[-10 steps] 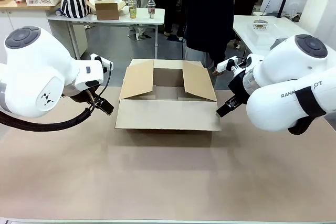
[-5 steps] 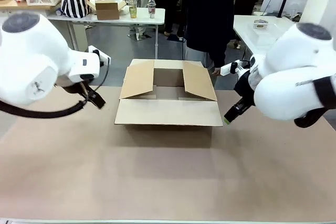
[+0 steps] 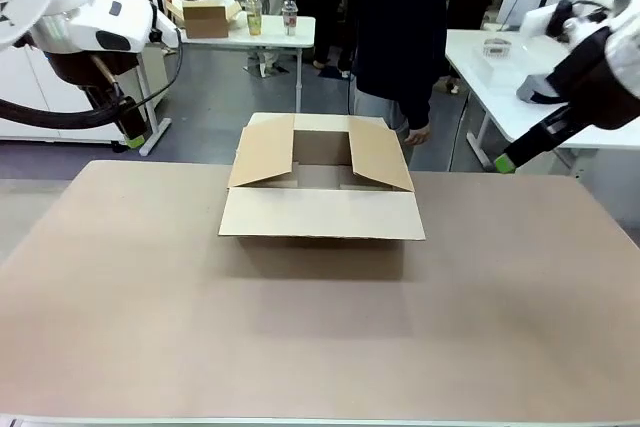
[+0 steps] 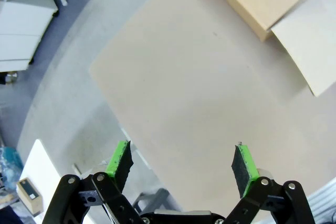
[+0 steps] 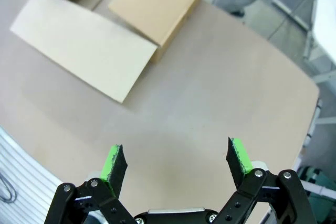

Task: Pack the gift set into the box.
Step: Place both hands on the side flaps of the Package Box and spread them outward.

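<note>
Centrally on the table (image 3: 300, 347), the box (image 3: 320, 217) is set, flaps spread; its inside can partly be seen. The left gripper (image 4: 182, 151) and right gripper (image 5: 175, 149) are held well off to either side, fingers apart.

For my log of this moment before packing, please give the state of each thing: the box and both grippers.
box: upright on the table, top flaps open.
left gripper: jaws open, holding nothing, up in the air.
right gripper: jaws open, holding nothing, up in the air.
</note>
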